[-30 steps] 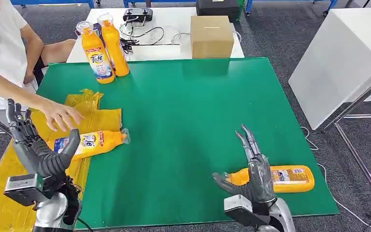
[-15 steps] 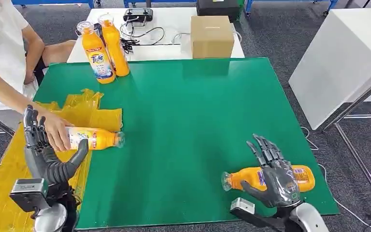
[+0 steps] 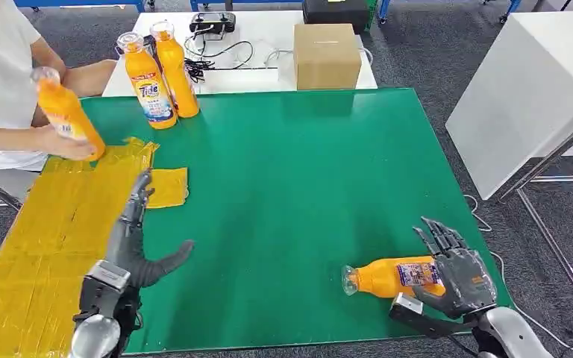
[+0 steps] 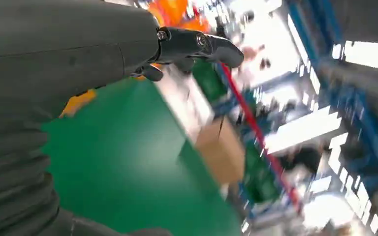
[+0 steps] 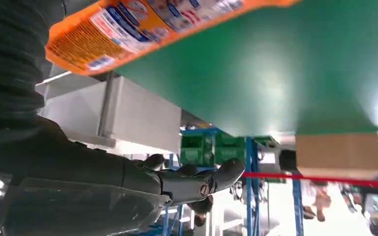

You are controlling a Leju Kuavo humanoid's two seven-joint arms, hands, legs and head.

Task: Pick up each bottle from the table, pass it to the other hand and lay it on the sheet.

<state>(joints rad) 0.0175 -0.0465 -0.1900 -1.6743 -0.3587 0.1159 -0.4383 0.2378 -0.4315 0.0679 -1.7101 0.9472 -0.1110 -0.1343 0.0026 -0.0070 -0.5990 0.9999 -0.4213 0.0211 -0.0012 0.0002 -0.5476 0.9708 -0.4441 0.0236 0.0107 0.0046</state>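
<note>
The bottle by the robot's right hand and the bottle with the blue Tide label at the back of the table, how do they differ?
The bottle by the right hand lies on its side on the green mat, near its front edge; the Tide bottle stands upright at the far edge. The right hand hovers open by the lying bottle; nothing touches the Tide bottle, which stands close beside another upright bottle. Both are orange with a clear cap.

The right hand (image 3: 459,277) hovers open by an orange plastic bottle (image 3: 388,276) lying on the green table (image 3: 291,171). The left hand (image 3: 138,239) is spread, holding nothing, beside the yellow sheet (image 3: 37,246).
</note>
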